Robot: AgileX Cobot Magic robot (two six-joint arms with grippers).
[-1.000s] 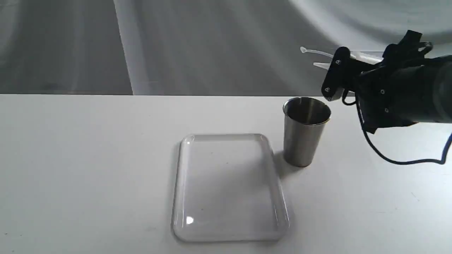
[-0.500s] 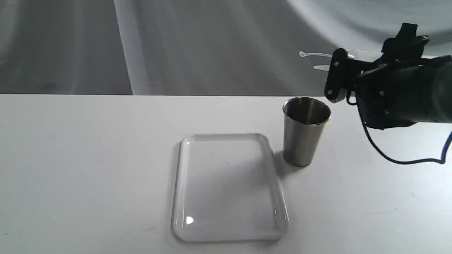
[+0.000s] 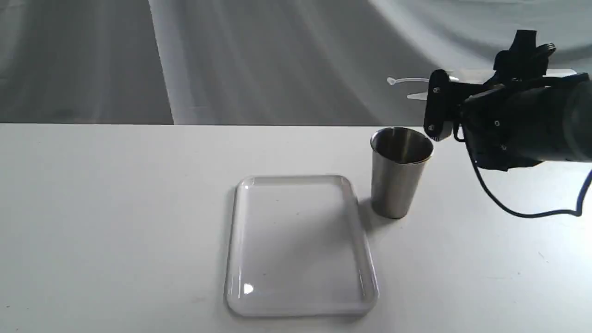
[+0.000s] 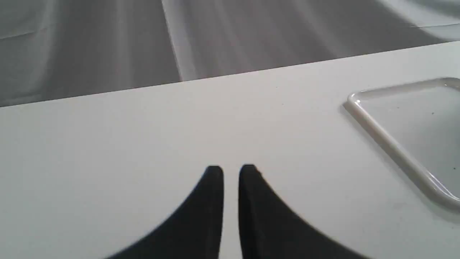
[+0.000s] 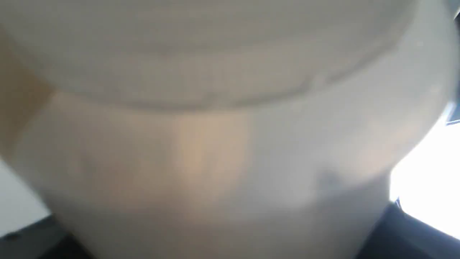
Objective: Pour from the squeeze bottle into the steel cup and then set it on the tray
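Note:
In the exterior view my right gripper point(image 3: 443, 99) is shut on the squeeze bottle point(image 3: 416, 95). The bottle lies about level in the air, its thin nozzle pointing left, with the cap strap just above it. The nozzle tip hangs over the middle of the steel cup's point(image 3: 397, 181) rim, well above it. The cup stands upright just right of the white tray point(image 3: 232, 240), which holds nothing. The bottle's whitish body with an amber tint point(image 5: 215, 151) fills the right wrist view. My left gripper point(image 4: 231, 173) hovers low over the table, shut and holding nothing, with the tray's corner point(image 4: 381, 133) beside it.
A grey draped backdrop hangs behind the table's point(image 3: 115, 222) far edge. A dark cable point(image 3: 532, 213) loops down from the right arm toward the tabletop, right of the cup.
The right gripper has turned the bottle from slightly nozzle-up to about level. The nozzle and strap have dropped a little and shifted left toward the cup. Cup and tray are unmoved.

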